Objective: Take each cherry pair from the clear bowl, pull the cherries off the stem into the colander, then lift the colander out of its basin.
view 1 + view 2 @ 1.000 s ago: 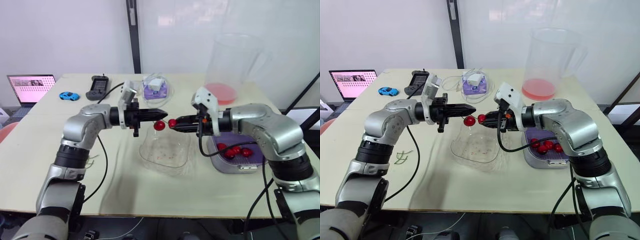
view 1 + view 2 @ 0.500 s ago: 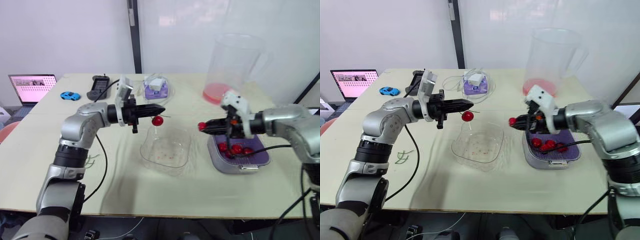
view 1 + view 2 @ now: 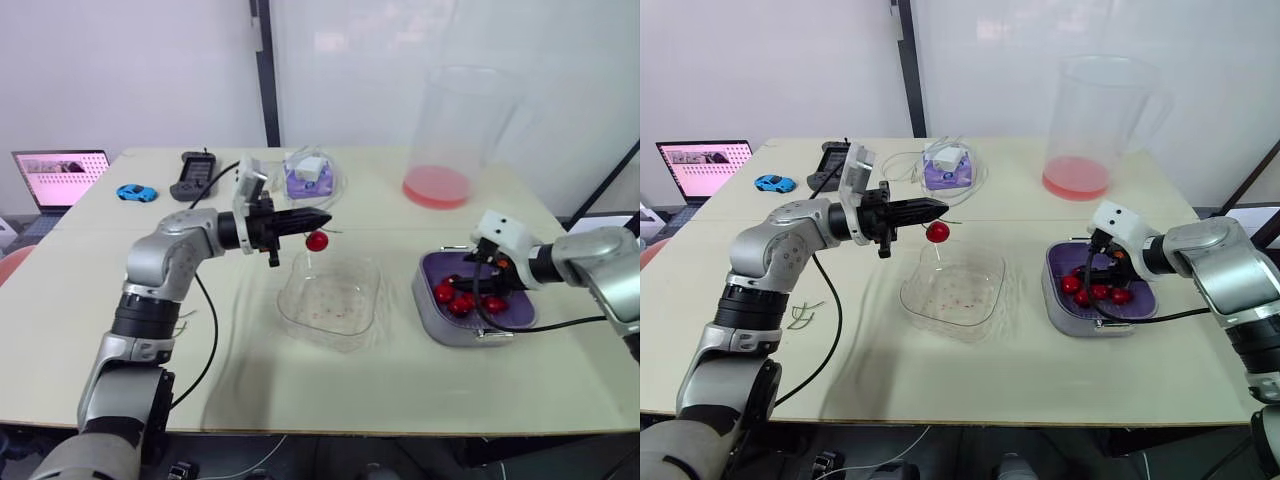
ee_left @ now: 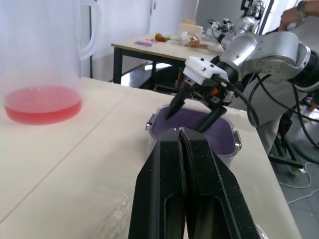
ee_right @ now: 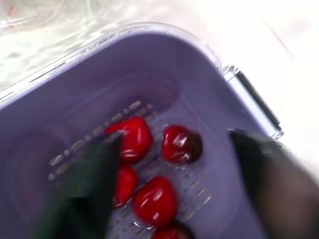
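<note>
Holding a small glossy red cherry (image 3: 317,241) that hangs just under its tip, the left end effector (image 3: 322,217) is pinched shut, fingers flush together in the left wrist view. The stem at the pinch is too thin to resolve, so I read it as gripped by the stem. Its long axis is about level and aims toward the robot's right, across the clear plastic bowl (image 3: 330,295) at the purple perforated colander (image 3: 432,272) in its pale basin (image 3: 450,335). The cherry sits above the bowl's far-left rim; the colander is well apart to the right, with the whole bowl between. The right end effector (image 5: 174,135) is spread wide, pointing down into the colander just above the loose red cherries (image 5: 155,203), gripping nothing. So the left arm has the fruit and the right arm is nearer the drop point. The bowl looks empty apart from red specks, so this is likely the final fruit. The next pull needs the right end effector brought leftward over the bowl to close side-on across the hanging cherry, then pull along that level axis toward the colander. Risk: the cherry swings, slips the closing fingers and drops into the bowl on the desk (image 3: 250,360).
</note>
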### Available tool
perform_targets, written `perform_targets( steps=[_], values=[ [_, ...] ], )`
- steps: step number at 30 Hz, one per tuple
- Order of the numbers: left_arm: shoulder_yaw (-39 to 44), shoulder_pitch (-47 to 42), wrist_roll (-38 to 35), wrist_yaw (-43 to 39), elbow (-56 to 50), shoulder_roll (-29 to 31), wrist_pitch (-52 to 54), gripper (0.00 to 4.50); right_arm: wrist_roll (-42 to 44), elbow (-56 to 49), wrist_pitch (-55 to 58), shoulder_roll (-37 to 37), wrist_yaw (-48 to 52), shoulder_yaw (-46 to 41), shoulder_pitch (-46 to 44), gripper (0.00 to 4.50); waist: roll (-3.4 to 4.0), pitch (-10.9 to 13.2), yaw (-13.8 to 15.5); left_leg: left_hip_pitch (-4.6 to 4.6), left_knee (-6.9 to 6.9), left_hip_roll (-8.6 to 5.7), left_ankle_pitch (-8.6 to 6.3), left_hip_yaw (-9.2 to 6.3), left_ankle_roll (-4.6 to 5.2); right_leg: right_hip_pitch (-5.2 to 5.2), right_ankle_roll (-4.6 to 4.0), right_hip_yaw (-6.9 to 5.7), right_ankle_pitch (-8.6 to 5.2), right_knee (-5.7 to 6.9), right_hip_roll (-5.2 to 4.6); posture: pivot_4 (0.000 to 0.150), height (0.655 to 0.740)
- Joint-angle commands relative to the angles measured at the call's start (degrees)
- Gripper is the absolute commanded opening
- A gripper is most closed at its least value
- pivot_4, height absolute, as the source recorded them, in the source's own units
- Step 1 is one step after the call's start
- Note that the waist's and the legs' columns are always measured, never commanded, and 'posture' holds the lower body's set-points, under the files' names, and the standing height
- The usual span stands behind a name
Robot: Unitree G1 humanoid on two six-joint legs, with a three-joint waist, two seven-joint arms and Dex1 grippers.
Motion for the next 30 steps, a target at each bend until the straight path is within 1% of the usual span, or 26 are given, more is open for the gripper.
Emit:
perform_targets(
  steps=[1, 2, 5, 7, 9, 11, 12, 13, 14, 15, 17, 20, 25, 30],
  values=[
    [2.0, -1.0, -1.5, 0.8, -2.2, -0.3, -0.2, 0.0, 0.4, -1.0, 0.4, -1.5, 1.6, -3.3, -3.1, 4.47, 0.0, 0.0, 0.0, 0.0, 0.0, 0.0, 0.0, 0.01, 0.0, 0.0, 0.0, 0.0, 0.0, 0.0, -0.01, 0.15, 0.7332],
    [2.2, -1.1, -1.8, 1.0, -2.2, -0.5, 0.1, 0.0, 1.3, -1.9, 0.2, -2.0, 2.9, -3.9, -3.4, 4.47, 0.0, 0.0, 0.0, 0.0, 0.0, 0.0, 0.0, 0.0, 0.0, 0.01, 0.0, 0.0, 0.0, 0.0, -0.01, 0.15, 0.7332],
    [3.2, -1.4, -3.1, 1.9, -2.3, -1.3, 1.2, 0.0, 9.0, -7.6, 3.7, -1.8, 8.4, -7.9, -4.7, 4.47, 0.0, 0.0, 0.0, 0.0, -0.01, 0.0, 0.0, 0.0, 0.0, 0.0, 0.0, -0.01, 0.0, 0.0, 0.0, 0.15, 0.7332],
    [3.4, -1.4, -3.7, 2.2, -2.4, -1.6, 1.7, 0.0, 12.6, -10.1, 6.5, -0.5, 8.9, -9.4, -6.3, 4.47, 0.0, 0.0, -0.2, 0.0, -0.01, 0.0, 0.0, -0.01, 0.0, 0.0, 0.0, 0.0, 0.0, 0.0, 0.01, 0.15, 0.7332],
    [3.5, -1.4, -4.2, 2.4, -2.6, -1.8, 2.1, 0.0, 16.2, -12.6, 9.9, 2.4, 7.8, -10.2, -8.7, 4.47, 0.0, 0.0, -0.3, 0.01, 0.0, 0.01, 0.0, -0.01, 0.01, 0.01, 0.0, 0.0, 0.0, 0.0, 0.02, 0.15, 0.7332],
    [3.5, -1.6, -4.4, 2.7, -2.5, -2.0, 2.2, 0.0, 19.2, -15.0, 12.8, 7.6, 5.0, -9.9, -11.6, 4.47, 0.0, 0.0, -0.3, 0.04, -0.02, 0.02, 0.0, -0.02, 0.01, 0.01, 0.0, 0.0, 0.0, 0.01, 0.04, 0.15, 0.7332],
    [3.6, -1.8, -4.4, 2.8, -2.3, -2.2, 2.1, 0.0, 20.4, -15.8, 14.4, 12.9, 1.8, -8.8, -13.7, 4.47, 0.0, 0.0, -0.5, 0.05, -0.01, 0.04, 0.0, -0.04, 0.01, 0.01, 0.0, 0.0, 0.0, 0.02, 0.06, 0.15, 0.7332],
    [3.6, -2.0, -4.5, 2.9, -2.1, -2.3, 2.0, 0.0, 21.2, -16.3, 15.6, 16.8, -0.5, -8.1, -15.1, 4.47, 0.0, 0.0, -0.5, 0.06, -0.02, 0.03, 0.0, -0.02, 0.0, 0.01, 0.0, 0.01, 0.0, 0.02, 0.05, 0.15, 0.7332],
    [3.7, -2.1, -4.7, 2.9, -2.1, -2.3, 2.2, 0.0, 20.5, -16.6, 15.3, 20.7, -2.7, -6.2, -15.7, 4.47, 0.0, 0.0, -0.4, 0.05, -0.02, 0.04, 0.02, -0.03, -0.03, 0.01, 0.0, 0.01, 0.0, 0.03, 0.05, 0.15, 0.7332],
    [3.7, -2.2, -4.9, 2.9, -2.1, -2.4, 2.3, 0.0, 19.8, -16.7, 15.0, 23.0, -4.1, -4.9, -15.8, 4.47, 0.0, 0.0, -0.4, 0.05, -0.02, 0.03, 0.02, -0.04, -0.04, 0.01, 0.0, -0.01, 0.0, 0.04, 0.06, 0.15, 0.7332],
    [3.7, -2.3, -5.0, 3.0, -2.2, -2.6, 2.4, 0.0, 18.3, -16.9, 13.1, 26.4, -6.1, -3.1, -14.8, 4.47, 0.0, 0.0, 0.1, -0.01, -0.03, 0.02, 0.06, -0.06, -0.1, -0.03, 0.0, -0.03, 0.0, 0.06, 0.03, 0.15, 0.7332],
    [3.7, -2.0, -5.1, 3.3, -2.4, -2.8, 2.4, 0.0, 18.5, -15.6, 11.8, 30.0, -8.7, -3.7, -14.9, 4.47, -0.01, 0.0, 0.5, -0.11, 0.03, -0.07, 0.06, -0.07, -0.11, -0.02, 0.01, -0.09, 0.01, 0.02, -0.12, 0.15, 0.7332],
    [3.9, -1.1, -5.2, 3.8, -3.5, -3.0, 2.9, 0.0, 18.6, -13.8, 11.1, 33.0, -10.9, -3.4, -14.9, 4.47, -0.02, 0.0, -0.1, -0.09, 0.03, -0.06, 0.06, -0.06, -0.1, -0.03, 0.02, -0.08, 0.01, 0.04, -0.09, 0.15, 0.7332],
    [4.0, -1.0, -5.4, 4.1, -3.8, -2.8, 3.0, 0.0, 18.1, -12.7, 10.6, 33.7, -12.1, -3.0, -14.7, 4.47, -0.02, 0.0, -0.3, -0.05, 0.01, -0.04, 0.05, -0.08, -0.08, -0.03, 0.01, -0.07, 0.01, 0.05, -0.04, 0.15, 0.7332]
  ],
)
